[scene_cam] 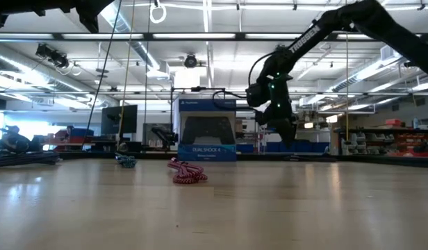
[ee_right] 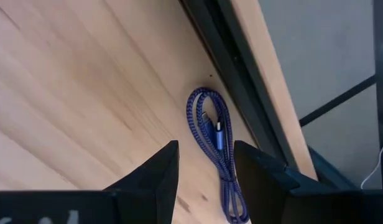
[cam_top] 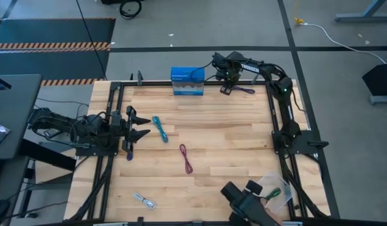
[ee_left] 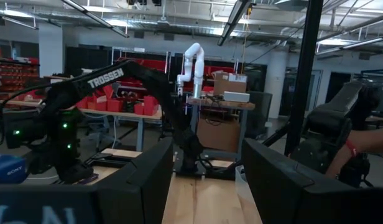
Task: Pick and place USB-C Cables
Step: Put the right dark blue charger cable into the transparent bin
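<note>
The dark purple USB-C cable [ee_right: 213,134] lies coiled flat on the wood near the table's far edge [cam_top: 245,90]. My right gripper [ee_right: 204,180] hovers open above it, pointing down, with one finger on either side of the cable and not touching it. It also shows in the high view [cam_top: 226,89] and the low view [scene_cam: 283,135]. The teal cable [cam_top: 159,129], the maroon cable [cam_top: 186,158] and the white-grey cable [cam_top: 144,201] lie loose on the table. A green cable [cam_top: 275,193] rests in the clear tray. My left gripper [cam_top: 140,125] waits open at the table's left side.
A blue box [cam_top: 187,81] stands at the far edge, just left of my right gripper. A black frame rail [ee_right: 241,93] runs close beside the purple cable. The clear tray [cam_top: 283,188] sits at the near right corner. Bare wood lies in the table's middle.
</note>
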You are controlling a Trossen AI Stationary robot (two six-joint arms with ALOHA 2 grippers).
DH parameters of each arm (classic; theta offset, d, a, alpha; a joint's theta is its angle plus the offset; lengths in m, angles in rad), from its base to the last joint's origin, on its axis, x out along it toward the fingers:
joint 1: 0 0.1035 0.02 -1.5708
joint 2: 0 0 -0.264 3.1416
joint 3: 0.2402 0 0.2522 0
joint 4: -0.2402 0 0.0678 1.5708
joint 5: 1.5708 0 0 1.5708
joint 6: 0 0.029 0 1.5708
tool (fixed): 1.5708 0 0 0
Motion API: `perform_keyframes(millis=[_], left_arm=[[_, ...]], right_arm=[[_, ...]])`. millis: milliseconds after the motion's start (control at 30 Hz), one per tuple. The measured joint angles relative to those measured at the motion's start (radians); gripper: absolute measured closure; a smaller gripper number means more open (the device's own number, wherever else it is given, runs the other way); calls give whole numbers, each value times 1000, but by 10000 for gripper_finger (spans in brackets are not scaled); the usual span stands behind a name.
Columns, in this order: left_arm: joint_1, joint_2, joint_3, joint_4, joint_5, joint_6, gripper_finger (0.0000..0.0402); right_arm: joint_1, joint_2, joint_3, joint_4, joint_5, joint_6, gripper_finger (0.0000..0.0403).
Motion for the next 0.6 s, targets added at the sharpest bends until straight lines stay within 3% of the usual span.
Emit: perform_keyframes(millis=[133, 600], left_arm=[[0, 0, 0, -5, 0, -3, 202], [0, 0, 0, -30, 0, -8, 202]], right_arm=[[1, 36, 62, -37, 4, 7, 243], [17, 82, 59, -59, 84, 17, 243]])
